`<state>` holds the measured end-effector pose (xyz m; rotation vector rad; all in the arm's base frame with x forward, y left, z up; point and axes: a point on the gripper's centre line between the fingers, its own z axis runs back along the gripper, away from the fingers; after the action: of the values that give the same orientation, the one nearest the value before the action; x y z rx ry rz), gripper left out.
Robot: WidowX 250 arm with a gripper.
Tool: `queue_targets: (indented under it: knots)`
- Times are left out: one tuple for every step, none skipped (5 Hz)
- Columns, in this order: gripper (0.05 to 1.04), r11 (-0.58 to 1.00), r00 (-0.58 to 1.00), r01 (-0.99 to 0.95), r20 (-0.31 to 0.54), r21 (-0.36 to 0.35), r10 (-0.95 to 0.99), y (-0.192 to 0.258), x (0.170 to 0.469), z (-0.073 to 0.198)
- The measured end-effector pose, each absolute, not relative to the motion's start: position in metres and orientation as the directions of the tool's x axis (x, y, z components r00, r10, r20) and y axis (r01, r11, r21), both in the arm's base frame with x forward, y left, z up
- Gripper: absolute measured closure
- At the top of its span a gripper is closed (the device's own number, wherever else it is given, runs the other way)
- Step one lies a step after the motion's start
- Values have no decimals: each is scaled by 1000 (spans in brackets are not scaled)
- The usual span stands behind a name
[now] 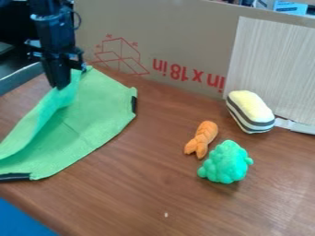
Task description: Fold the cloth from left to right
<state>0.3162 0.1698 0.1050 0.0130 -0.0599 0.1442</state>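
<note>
Green cloth point(92, 126) lies along the left side of the wooden table point(154, 198), its far corner near the cardboard wall point(184, 32) and its lower end close to the table's near left edge. From where I sit, I have the gripper point(60, 86) over the cloth's left side towards the far end, and its fingers look closed on a pinch of fabric. The left side stands up in a slanting flap, while the right part lies mostly flat, with a black strip point(133, 104) on its right edge and another black strip point(14, 177) at its lower end.

I judge that I'm at the start of the fold proper: grasp made, left side lifted, nothing laid over yet. Next I'd want to carry that flap across to the right, low and level, and lower it near the right edge before I let go. Since my hold is towards the far end, the near end may lag or bunch, so I'd angle the sweep slightly towards the camera. The orange toy point(201, 139), green bumpy toy point(226, 163) and striped toy point(250, 111) sit well apart on the right, so they shouldn't hinder me.
</note>
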Motion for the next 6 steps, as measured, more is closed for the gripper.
queue_targets:
  knots:
    - [1033, 993, 992, -115, 62, 12, 114, 152, 325, 105]
    - [1033, 997, 993, -79, 86, 24, 76, 135, 338, 105]
    - [1033, 998, 997, -51, 54, 29, 49, 121, 345, 89]
    - [1007, 998, 999, -3, 47, 56, 0, 105, 358, 78]
    - [875, 997, 997, 23, 76, 72, -29, 99, 366, 77]
    - [624, 999, 994, 37, 101, -17, -35, 85, 368, 74]
